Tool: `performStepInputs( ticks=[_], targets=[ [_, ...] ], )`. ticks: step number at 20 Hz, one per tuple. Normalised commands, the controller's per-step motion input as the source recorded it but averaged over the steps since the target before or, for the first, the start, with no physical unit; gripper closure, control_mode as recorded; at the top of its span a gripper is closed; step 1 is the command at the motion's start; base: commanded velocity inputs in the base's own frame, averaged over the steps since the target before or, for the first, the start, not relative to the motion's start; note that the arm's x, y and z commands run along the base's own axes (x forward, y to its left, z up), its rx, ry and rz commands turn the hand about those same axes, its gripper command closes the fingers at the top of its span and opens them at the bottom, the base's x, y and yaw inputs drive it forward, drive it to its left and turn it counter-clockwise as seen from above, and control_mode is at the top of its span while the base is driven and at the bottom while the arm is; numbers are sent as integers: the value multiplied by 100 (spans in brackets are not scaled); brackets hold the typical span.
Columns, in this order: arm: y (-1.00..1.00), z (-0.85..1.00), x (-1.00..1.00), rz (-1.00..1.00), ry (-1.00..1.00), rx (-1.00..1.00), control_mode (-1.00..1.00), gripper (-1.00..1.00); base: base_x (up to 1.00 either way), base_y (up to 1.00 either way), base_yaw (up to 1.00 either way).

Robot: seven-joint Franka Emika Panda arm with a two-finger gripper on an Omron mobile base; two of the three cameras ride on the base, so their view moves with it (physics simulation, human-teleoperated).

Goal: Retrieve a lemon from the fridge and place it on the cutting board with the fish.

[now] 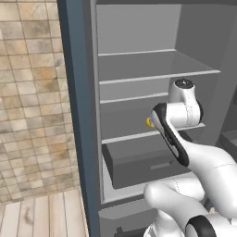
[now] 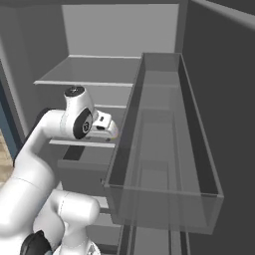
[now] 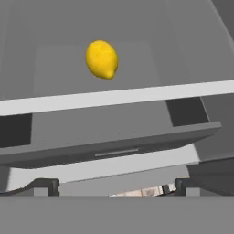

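Note:
The fridge (image 1: 76, 115) stands open, its grey shelves and drawer (image 1: 143, 162) bare to the front. A bright yellow lemon (image 3: 102, 59) lies on the shelf just above the drawer (image 3: 109, 141), well behind the shelf's white front edge. In the left base view the lemon (image 1: 149, 122) peeks out beside my wrist. My gripper (image 3: 114, 187) is open, with its two dark fingertips (image 3: 45, 185) spread wide and nothing between them. It hangs higher than the drawer, short of the lemon and about level with it. The cutting board and the fish are out of view.
The open fridge door's clear bin (image 2: 164, 149) juts out close on the arm's right. Upper shelves (image 1: 157, 74) sit above my hand. A tiled wall (image 1: 32, 102) and wooden floor (image 1: 41, 213) lie left of the fridge.

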Motion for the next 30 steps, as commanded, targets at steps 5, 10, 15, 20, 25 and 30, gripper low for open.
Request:
performStepInputs(
  ticks=[5,10,15,20,25,30],
  targets=[
    [-2,-5,43,0,-2,1,-100,-100,0,0,0],
    [4,-10,57,0,0,0,-100,-100,0,0,0],
    [8,-14,67,0,0,0,-100,-100,0,0,0],
    [3,-21,52,0,0,0,-100,-100,0,0,0],
    [0,-23,43,0,0,0,-100,-100,0,0,0],
    [0,-31,40,0,0,0,-100,-100,0,0,0]
  ],
)
